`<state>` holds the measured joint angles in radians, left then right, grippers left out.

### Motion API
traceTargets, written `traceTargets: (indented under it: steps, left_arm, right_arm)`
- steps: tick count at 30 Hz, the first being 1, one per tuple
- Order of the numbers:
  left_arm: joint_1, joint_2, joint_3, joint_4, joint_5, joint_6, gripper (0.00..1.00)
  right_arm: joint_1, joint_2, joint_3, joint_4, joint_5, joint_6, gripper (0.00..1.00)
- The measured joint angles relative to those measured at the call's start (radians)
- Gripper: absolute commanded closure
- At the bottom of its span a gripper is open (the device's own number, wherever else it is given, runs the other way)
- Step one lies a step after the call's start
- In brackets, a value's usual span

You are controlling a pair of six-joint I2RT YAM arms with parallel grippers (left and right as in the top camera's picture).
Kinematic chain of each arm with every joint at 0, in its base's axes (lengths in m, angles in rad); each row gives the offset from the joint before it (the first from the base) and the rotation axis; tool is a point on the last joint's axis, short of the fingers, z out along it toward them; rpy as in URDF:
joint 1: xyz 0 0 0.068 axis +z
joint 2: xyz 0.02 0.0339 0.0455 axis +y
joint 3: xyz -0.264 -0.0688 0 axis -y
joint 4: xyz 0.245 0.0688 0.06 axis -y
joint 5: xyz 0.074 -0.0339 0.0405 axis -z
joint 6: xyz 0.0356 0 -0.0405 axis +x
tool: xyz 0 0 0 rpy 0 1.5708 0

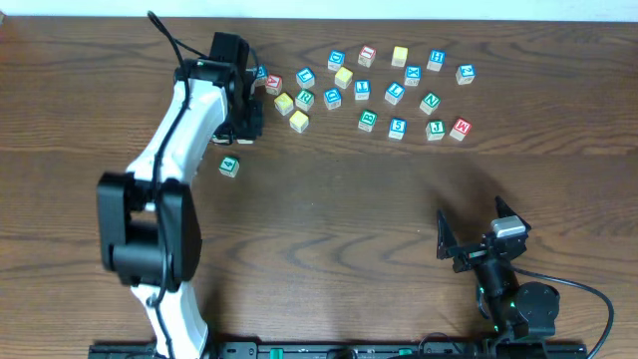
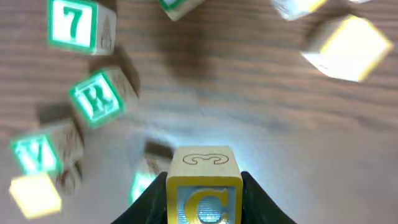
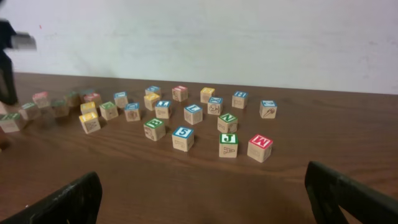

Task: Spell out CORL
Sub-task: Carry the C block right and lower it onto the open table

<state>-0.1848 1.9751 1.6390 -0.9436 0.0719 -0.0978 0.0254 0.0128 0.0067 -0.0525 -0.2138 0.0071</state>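
My left gripper (image 2: 204, 177) is shut on a yellow-framed C cube (image 2: 202, 202) and holds it above the table. In the overhead view this gripper (image 1: 244, 122) is at the left end of the cube cluster and hides the C cube. A green R cube (image 2: 96, 98) lies ahead to its left, but is hidden in the overhead view (image 1: 305, 99). A blue L cube (image 1: 395, 94) lies mid-cluster and also shows in the right wrist view (image 3: 193, 111). Plain yellow-topped cubes (image 1: 298, 121) lie near the left gripper. My right gripper (image 1: 477, 237) is open and empty near the front right.
Many other letter and number cubes lie scattered across the back of the table (image 1: 329, 219), among them a green 7 (image 2: 74, 23), a green J (image 3: 228, 139) and a red M (image 3: 260, 142). One green cube (image 1: 229, 167) lies alone beside the left arm.
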Motion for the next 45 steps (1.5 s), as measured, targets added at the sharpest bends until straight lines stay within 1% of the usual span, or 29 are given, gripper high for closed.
traceTargets:
  steps: [4,8,13,21,27,34,45]
  left_arm:
    - [-0.071,-0.031,0.002,-0.068,0.000,-0.062,0.81]
    - [-0.146,-0.028,-0.015,-0.061,0.000,-0.119,0.81]
    - [-0.209,-0.028,-0.093,0.022,0.004,-0.205,0.81]
    - [-0.218,-0.028,-0.214,0.193,0.003,-0.278,0.81]
    - [-0.218,-0.028,-0.229,0.223,0.003,-0.323,0.81]
    - [-0.218,-0.028,-0.235,0.266,0.000,-0.343,0.81]
    - [-0.218,-0.028,-0.276,0.297,-0.001,-0.264,0.81]
  right_arm:
    - [0.000,0.000,0.000,0.000,0.000,0.000,0.01]
    - [0.000,0.000,0.000,0.000,0.000,0.000,0.01]
    - [0.000,0.000,0.000,0.000,0.000,0.000,0.01]
    - [0.000,0.000,0.000,0.000,0.000,0.000,0.01]
    - [0.000,0.000,0.000,0.000,0.000,0.000,0.01]
    - [0.000,0.000,0.000,0.000,0.000,0.000,0.01]
    - [0.000,0.000,0.000,0.000,0.000,0.000,0.01]
